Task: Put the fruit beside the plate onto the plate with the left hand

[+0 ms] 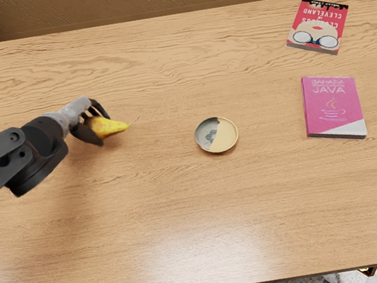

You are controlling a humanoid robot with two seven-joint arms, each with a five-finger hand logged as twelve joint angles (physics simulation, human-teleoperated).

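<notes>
Fingers [89, 134] of the dark left hand [92, 123] clamp the yellow-orange tapered fruit [112, 128], well apart at nine o'clock from the small round tan plate [226, 135]. Open wooden tabletop [171, 187] lies between. Pink book [333, 105] at three o'clock, red book [318, 25] at two o'clock, both near the right edge.

The table [187, 221] was pale grained wood with a soft satin sheen towards its front. The plate [235, 134] looked like smooth glazed ceramic. The pink book [332, 106] and the red book [318, 25] had smooth paper covers. The left hand [92, 121] was dark and matt, and the fruit [111, 128] was smooth-skinned.
</notes>
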